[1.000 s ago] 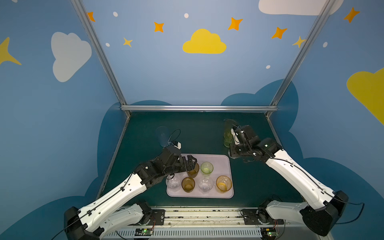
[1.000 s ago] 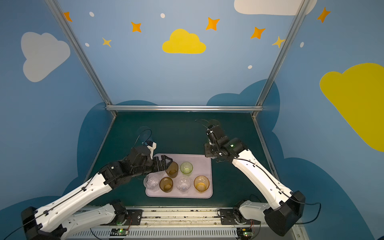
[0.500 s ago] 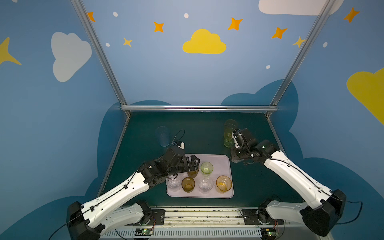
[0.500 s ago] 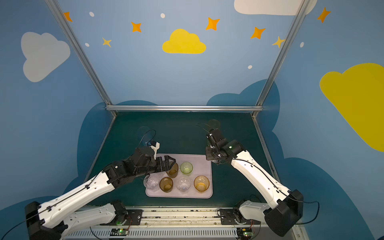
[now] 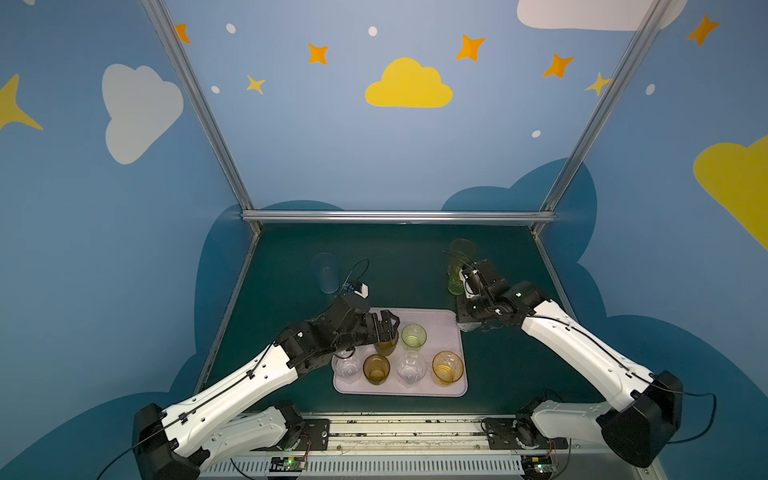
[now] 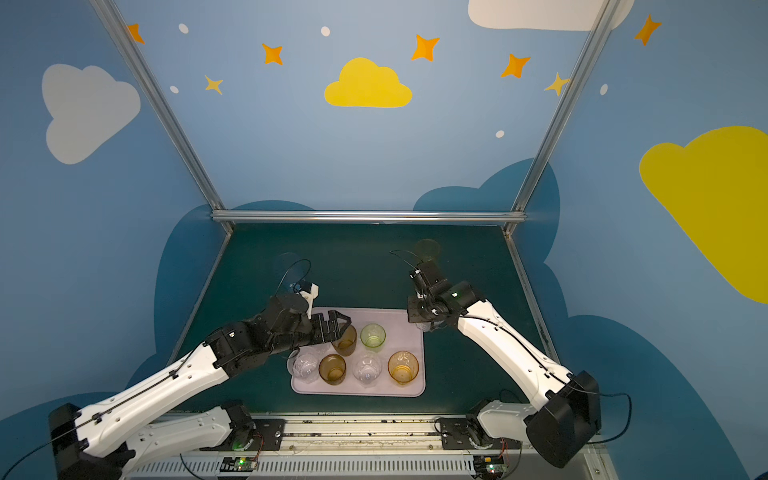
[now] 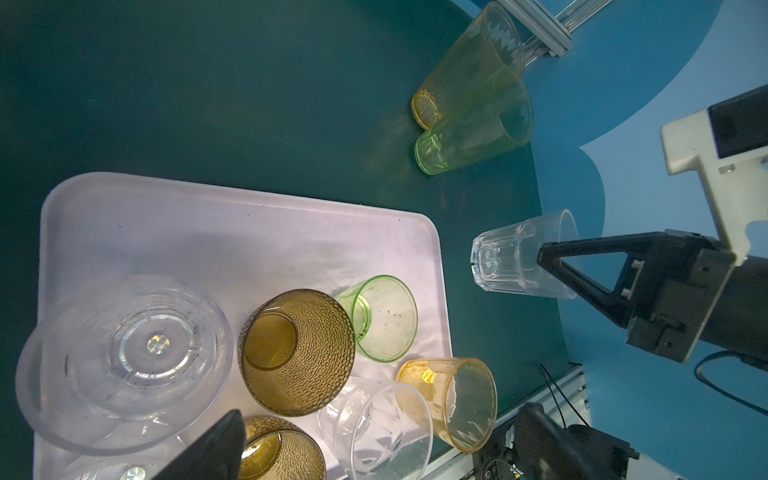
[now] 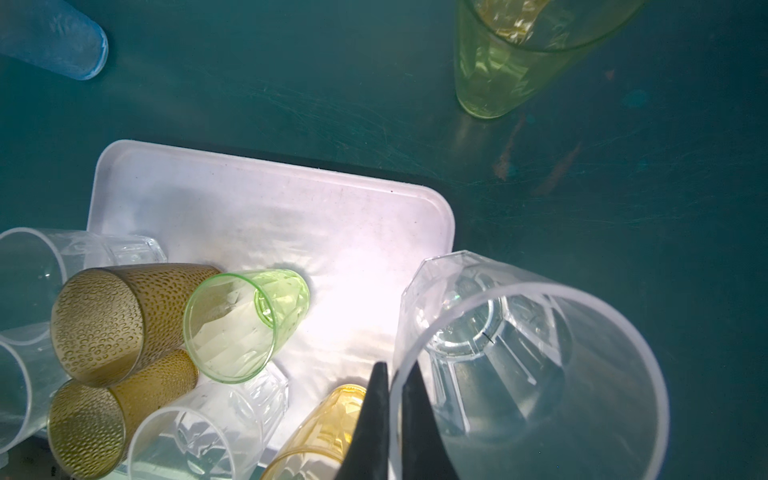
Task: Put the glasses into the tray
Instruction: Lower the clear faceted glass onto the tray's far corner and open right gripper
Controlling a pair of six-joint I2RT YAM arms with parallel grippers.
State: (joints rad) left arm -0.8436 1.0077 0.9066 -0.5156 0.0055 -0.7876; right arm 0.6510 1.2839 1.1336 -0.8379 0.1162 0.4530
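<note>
The pale lilac tray point(image 5: 415, 392) point(image 6: 415, 392) point(image 7: 232, 232) point(image 8: 270, 216) holds several short glasses: two amber point(image 5: 376, 368), three clear point(image 5: 411, 365), one orange point(image 5: 448, 366) and one green point(image 5: 413, 336). My left gripper point(image 5: 386, 326) point(image 6: 338, 326) point(image 7: 374, 440) hangs open over the tray's far amber glass point(image 7: 297, 353), holding nothing. My right gripper point(image 5: 467, 322) point(image 8: 395, 399) is shut on the rim of a clear faceted glass point(image 8: 519, 353) point(image 7: 511, 262) point(image 6: 428, 327), which hangs by the tray's far right corner.
A tall pale blue glass point(image 5: 325, 272) point(image 8: 54, 37) stands on the green mat behind the left arm. A tall yellow-green glass point(image 5: 456, 282) point(image 8: 498, 62) and a tall orange one point(image 5: 462, 249) point(image 7: 465, 62) stand together behind the right gripper.
My right gripper has carried the clear faceted glass from beside the tall glasses nearer, to the tray's far right corner. The left gripper has barely moved and stays open.
</note>
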